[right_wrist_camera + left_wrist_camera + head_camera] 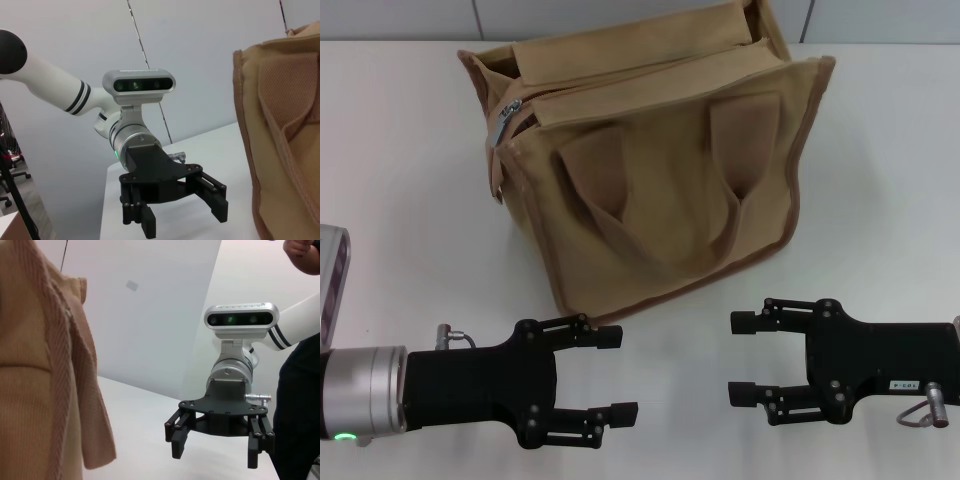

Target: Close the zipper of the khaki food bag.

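The khaki food bag (660,190) stands upright at the back middle of the white table, its one wide handle hanging down the front. The zipper (620,75) runs along its top, with the silver pull tab (507,116) at the bag's left end. My left gripper (622,375) is open and empty, low over the table in front of the bag's left corner. My right gripper (737,358) is open and empty in front of the bag's right corner. The two face each other. The left wrist view shows the bag (35,390) and the right gripper (215,455). The right wrist view shows the bag (285,140) and the left gripper (184,220).
The white table (410,180) is bare around the bag. A person in dark clothes (300,410) stands behind the right arm in the left wrist view. A wall stands behind the table's far edge.
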`<state>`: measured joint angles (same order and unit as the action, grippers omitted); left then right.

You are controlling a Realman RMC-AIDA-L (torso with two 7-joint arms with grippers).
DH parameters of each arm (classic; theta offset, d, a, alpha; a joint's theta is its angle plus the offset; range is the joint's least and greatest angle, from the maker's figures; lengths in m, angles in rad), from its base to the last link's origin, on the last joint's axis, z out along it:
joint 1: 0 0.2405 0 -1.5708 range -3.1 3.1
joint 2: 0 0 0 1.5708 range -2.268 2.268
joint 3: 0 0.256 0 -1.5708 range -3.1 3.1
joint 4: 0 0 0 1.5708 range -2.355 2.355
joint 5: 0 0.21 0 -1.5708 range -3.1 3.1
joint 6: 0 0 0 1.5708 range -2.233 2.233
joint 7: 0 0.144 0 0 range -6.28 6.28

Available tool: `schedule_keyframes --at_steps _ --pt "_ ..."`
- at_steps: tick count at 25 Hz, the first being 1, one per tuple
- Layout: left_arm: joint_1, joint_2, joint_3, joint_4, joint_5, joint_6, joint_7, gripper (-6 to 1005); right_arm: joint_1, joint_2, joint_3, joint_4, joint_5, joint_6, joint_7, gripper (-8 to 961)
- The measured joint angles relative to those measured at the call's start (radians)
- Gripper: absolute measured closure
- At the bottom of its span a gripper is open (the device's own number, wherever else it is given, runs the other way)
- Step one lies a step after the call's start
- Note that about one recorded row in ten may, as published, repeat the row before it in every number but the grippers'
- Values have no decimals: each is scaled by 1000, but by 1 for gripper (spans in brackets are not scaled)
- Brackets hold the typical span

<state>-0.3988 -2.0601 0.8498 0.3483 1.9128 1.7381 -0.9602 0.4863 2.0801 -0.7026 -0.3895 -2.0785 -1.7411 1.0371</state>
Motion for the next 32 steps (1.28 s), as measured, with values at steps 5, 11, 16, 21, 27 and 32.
schedule_keyframes --at_steps 5,11,16,21,27,32 --pt "0 0 0 0 0 0 0 165 0 0 0 0 0 0 0 170" --pt "0 0 0 0 -1 3 0 166 0 0 0 0 0 0 0 170" --pt "-4 -4 -7 2 -15 15 1 166 -3 0 0 0 0 1 0 170" --pt "-23 -9 -69 -6 -100 152 50 166 -3 0 0 0 0 2 0 171" --pt "-17 -11 -89 -34 -403 258 83 167 -4 0 0 0 2 4 0 171" --pt "-1 -10 -94 -73 -649 216 97 167 -5 0 0 0 3 6 0 171"
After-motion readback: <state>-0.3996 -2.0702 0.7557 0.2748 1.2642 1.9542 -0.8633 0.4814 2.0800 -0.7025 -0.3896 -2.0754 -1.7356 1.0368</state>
